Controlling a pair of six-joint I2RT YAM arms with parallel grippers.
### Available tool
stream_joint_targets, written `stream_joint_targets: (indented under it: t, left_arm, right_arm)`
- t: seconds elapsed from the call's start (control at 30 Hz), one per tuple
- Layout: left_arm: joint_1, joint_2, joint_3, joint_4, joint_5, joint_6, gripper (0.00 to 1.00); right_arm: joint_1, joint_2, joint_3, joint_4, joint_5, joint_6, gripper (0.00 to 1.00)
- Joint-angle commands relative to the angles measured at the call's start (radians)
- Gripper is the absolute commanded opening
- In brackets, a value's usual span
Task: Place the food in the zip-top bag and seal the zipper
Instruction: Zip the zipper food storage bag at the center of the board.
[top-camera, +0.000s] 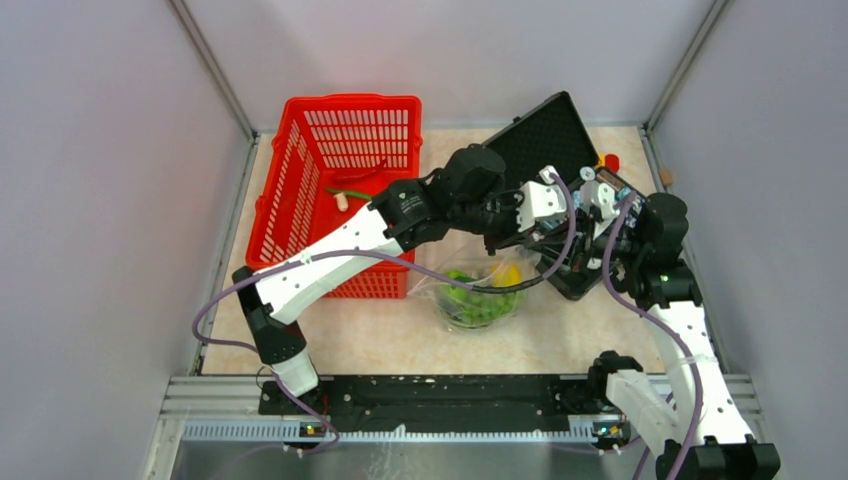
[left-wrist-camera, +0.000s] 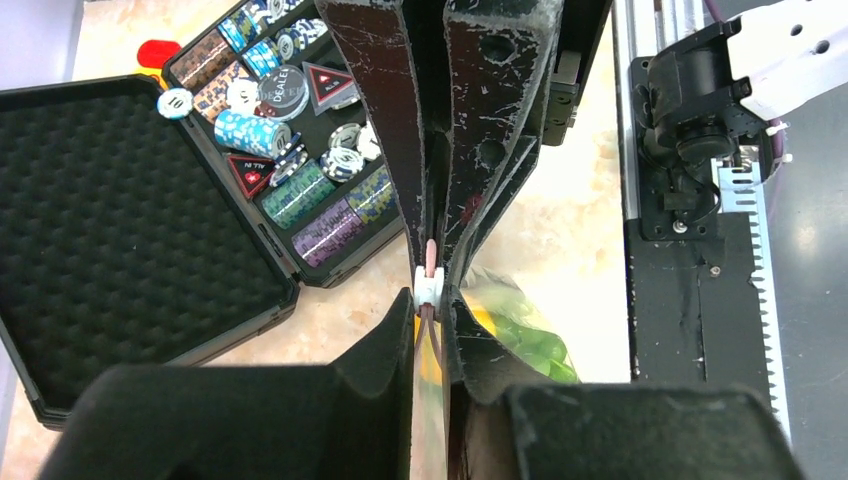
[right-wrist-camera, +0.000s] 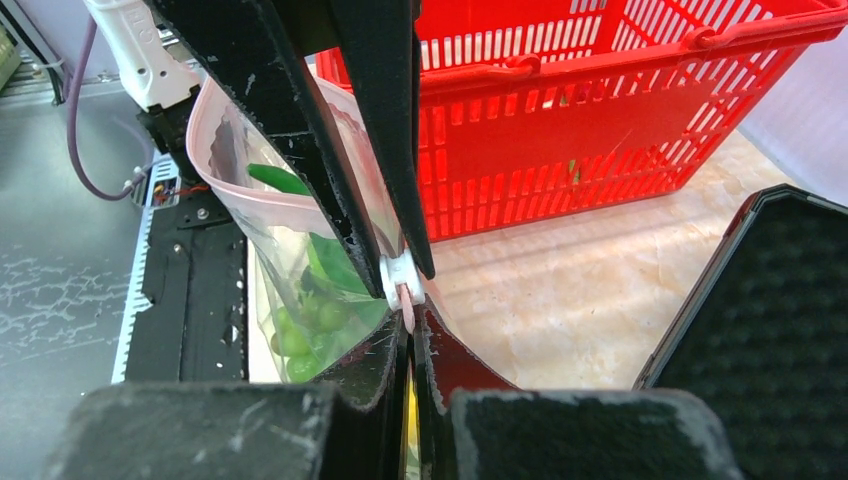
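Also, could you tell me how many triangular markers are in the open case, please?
2: one triangular marker beside the round dealer button, another at the hinge edge by the foam lid; more may be hidden.

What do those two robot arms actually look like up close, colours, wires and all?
The left arm and right arm match: white boxy links joined by round black joints, on black bases. A purple cable loops loosely along each. The left end effector and right end effector each have two black, wedge-shaped fingers, and pale scratches show on them.
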Motion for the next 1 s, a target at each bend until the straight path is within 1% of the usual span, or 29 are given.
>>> stream_joint_targets:
  t: [0.0, 0.03, 0.1, 0.23, 0.3, 0.33, 0.37, 0.4, 0.47, 0.5, 0.6, 0.67, 0.7, 0.87, 0.97]
  left_arm:
    - [0.001, 0.008, 0.042, -0.01, 0.026, 0.001, 0.09]
    - [0.002, 0.007, 0.042, -0.009, 0.025, 0.001, 0.08]
    - [0.002, 0.01, 0.04, -0.007, 0.028, 0.0, 0.0]
    - [0.002, 0.005, 0.033, 0.004, 0.023, -0.003, 0.0]
    - [0.002, 0.002, 0.027, 0.008, 0.03, 0.002, 0.0]
    - [0.002, 0.0, 0.021, 0.011, 0.034, 0.004, 0.0]
    - [0.002, -0.003, 0.017, 0.016, 0.038, 0.003, 0.0]
    - [0.003, -0.004, 0.013, 0.02, 0.045, 0.004, 0.0]
    - [0.005, -0.005, 0.011, 0.022, 0.055, 0.004, 0.0]
    - [0.004, -0.006, 0.01, 0.022, 0.06, 0.007, 0.0]
    - [0.007, -0.01, 0.006, 0.026, 0.063, 0.01, 0.0]
    - [0.009, -0.014, 0.003, 0.03, 0.061, 0.01, 0.0]
    - [0.009, -0.015, -0.001, 0.031, 0.063, 0.01, 0.0]
    - [0.017, -0.03, -0.032, 0.036, 0.071, 0.016, 0.0]
    - [0.029, -0.05, -0.063, 0.036, 0.069, 0.003, 0.0]
  right_arm:
    - [0.007, -0.022, 0.034, 0.007, -0.019, -0.039, 0.0]
    - [0.007, -0.025, 0.033, 0.007, -0.02, -0.039, 0.0]
    - [0.006, -0.027, 0.033, 0.007, -0.021, -0.039, 0.0]
    - [0.008, -0.034, 0.025, 0.013, -0.018, -0.044, 0.0]
    - [0.006, -0.043, 0.013, 0.032, 0.01, -0.028, 0.01]
    - [0.007, -0.045, 0.007, 0.041, 0.012, -0.025, 0.06]
    - [0.006, -0.045, 0.001, 0.055, 0.013, -0.017, 0.14]
    - [0.007, -0.042, -0.005, 0.073, 0.011, 0.001, 0.18]
    - [0.007, -0.03, -0.012, 0.092, 0.003, 0.014, 0.21]
    - [0.006, -0.024, -0.013, 0.093, -0.002, 0.012, 0.22]
    - [0.007, 0.005, -0.012, 0.078, -0.042, 0.001, 0.17]
    - [0.006, 0.021, -0.011, 0.064, -0.056, -0.012, 0.05]
    - [0.006, 0.024, -0.012, 0.066, -0.058, -0.016, 0.01]
    - [0.006, 0.023, -0.031, 0.152, -0.047, 0.044, 0.0]
    - [0.006, 0.026, -0.03, 0.179, 0.044, 0.086, 0.0]
